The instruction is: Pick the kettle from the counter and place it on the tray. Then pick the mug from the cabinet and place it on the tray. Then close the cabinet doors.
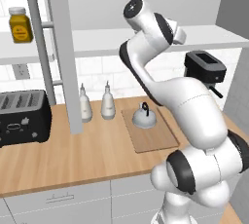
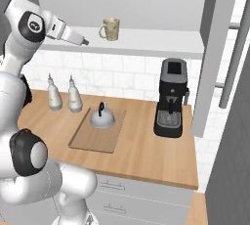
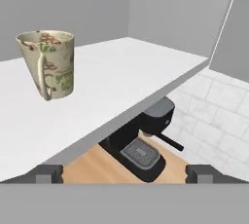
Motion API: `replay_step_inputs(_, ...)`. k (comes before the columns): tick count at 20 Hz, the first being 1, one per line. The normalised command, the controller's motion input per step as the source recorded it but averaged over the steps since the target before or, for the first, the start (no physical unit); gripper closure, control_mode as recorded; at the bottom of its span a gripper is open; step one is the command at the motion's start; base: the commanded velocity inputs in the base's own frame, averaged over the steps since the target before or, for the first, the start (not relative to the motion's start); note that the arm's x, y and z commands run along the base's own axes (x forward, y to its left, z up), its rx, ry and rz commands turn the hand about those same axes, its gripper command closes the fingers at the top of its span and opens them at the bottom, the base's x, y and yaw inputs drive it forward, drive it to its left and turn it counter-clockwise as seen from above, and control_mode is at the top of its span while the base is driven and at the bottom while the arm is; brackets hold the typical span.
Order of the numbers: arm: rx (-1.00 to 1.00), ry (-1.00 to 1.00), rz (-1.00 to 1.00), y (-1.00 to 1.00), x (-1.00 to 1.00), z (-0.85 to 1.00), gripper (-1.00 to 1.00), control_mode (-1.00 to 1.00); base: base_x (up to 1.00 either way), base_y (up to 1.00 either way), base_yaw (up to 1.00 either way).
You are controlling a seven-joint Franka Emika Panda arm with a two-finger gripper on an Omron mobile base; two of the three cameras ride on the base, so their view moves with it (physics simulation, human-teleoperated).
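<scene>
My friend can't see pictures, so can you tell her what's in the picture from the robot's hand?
A cream mug with a leafy green pattern stands upright on the white cabinet shelf, its handle turned toward the camera. The open pincer sits short of the mug. Below the shelf edge, a black coffee machine stands on the wooden counter.

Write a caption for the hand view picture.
Open gripper faces the patterned mug on the white cabinet shelf.

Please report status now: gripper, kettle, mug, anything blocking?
Gripper open, empty, facing mug on cabinet shelf. Kettle on tray. Path clear. Doors open.
</scene>
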Motion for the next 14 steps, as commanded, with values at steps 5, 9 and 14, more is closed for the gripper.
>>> replay_step_inputs(5,0.0,0.15,-0.07,-0.04,0.47,0.11,-1.0,-1.0,0.0,0.0,0.0)
replay_step_inputs(9,0.0,0.05,0.0,-0.05,0.53,0.0,-1.0,-1.0,0.0,0.0,0.0)
replay_step_inputs(14,0.0,0.0,0.0,0.0,0.49,0.0,-1.0,-1.0,0.0,0.0,0.0)
